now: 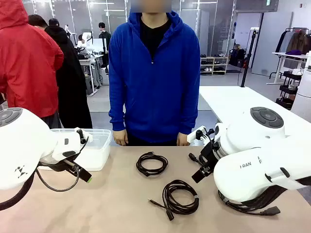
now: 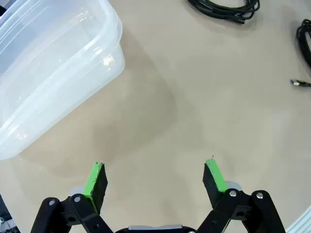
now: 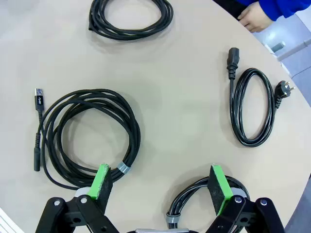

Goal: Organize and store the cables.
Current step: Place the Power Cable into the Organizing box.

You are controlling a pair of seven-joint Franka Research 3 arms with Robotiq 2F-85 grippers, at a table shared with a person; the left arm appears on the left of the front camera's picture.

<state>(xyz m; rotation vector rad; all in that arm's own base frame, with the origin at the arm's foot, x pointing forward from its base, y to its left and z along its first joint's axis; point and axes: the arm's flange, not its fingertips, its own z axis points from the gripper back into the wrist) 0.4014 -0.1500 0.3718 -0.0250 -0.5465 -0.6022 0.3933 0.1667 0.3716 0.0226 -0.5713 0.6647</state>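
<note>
Beige tabletop (image 1: 116,204) carries the cables, all lying loose and apart from one another. A small coil (image 1: 151,164) sits near the middle. A larger coil (image 1: 180,196) lies closer to the robot's side, bound by a grey tie, with its plug ends trailing off toward the left arm. A power cord (image 3: 252,107) is folded into a long loop with a plug at each end, well off toward the person's side. A fourth coil (image 3: 194,206), also tied, lies beneath the right gripper (image 3: 163,179). That claw hangs over the table with its green pads (image 3: 101,180) spread wide, pinching nothing; it does not touch the cable below. The left gripper (image 2: 155,170) is likewise spread wide above bare table, gripping nothing. Near it stands a clear plastic container (image 2: 53,63), at the left side of the table. A person in a blue hooded top (image 1: 153,73) stands at the far edge, one hand (image 1: 120,138) resting by the table's rim.
</note>
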